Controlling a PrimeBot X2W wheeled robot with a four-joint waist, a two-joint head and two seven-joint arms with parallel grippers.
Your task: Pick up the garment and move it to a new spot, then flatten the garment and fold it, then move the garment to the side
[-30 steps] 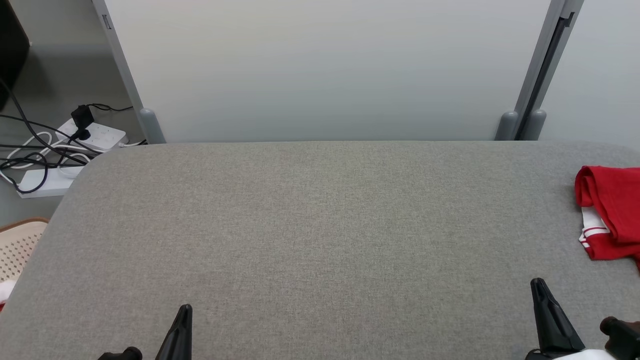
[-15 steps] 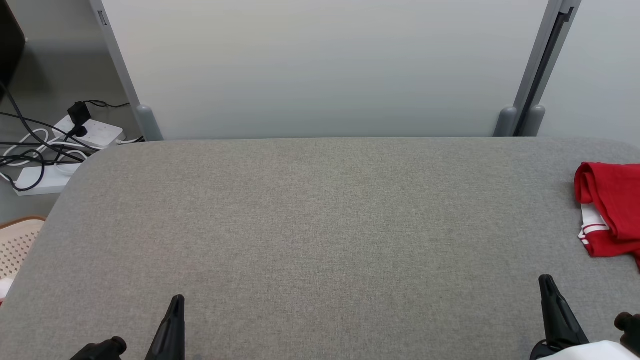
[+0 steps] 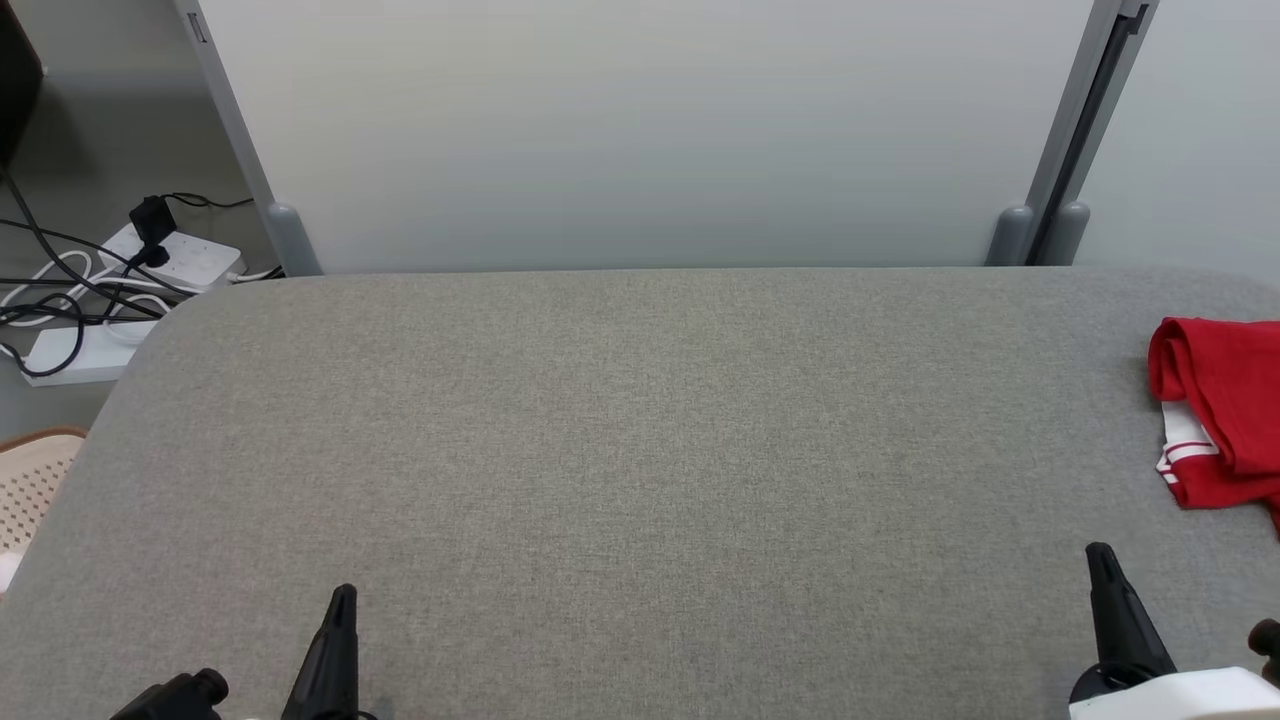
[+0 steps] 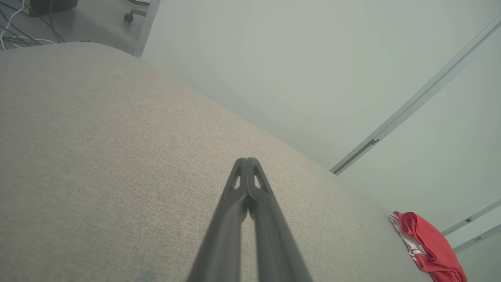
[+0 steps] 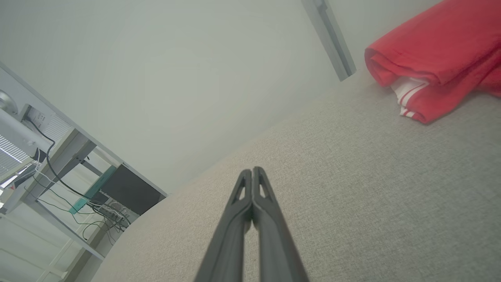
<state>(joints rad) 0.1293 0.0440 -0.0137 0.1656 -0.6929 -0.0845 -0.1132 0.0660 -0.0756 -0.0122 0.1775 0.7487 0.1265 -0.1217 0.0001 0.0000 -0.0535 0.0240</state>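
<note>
A folded red garment with white striped trim lies at the right edge of the grey table; it also appears in the left wrist view as the garment and in the right wrist view as the garment. My left gripper is shut and empty near the table's front left. At the front right, my right gripper is also shut and empty, a short way in front of the garment and apart from it. Both wrist views show their own fingers pressed together, left gripper, right gripper.
A pale partition wall stands behind the table. Power strips and cables lie on the floor at the far left. A perforated beige basket sits beside the table's left edge.
The whole head view has shifted slightly, so the camera moved. Both grippers sit a little higher and further outward in the picture. The garment stays put.
</note>
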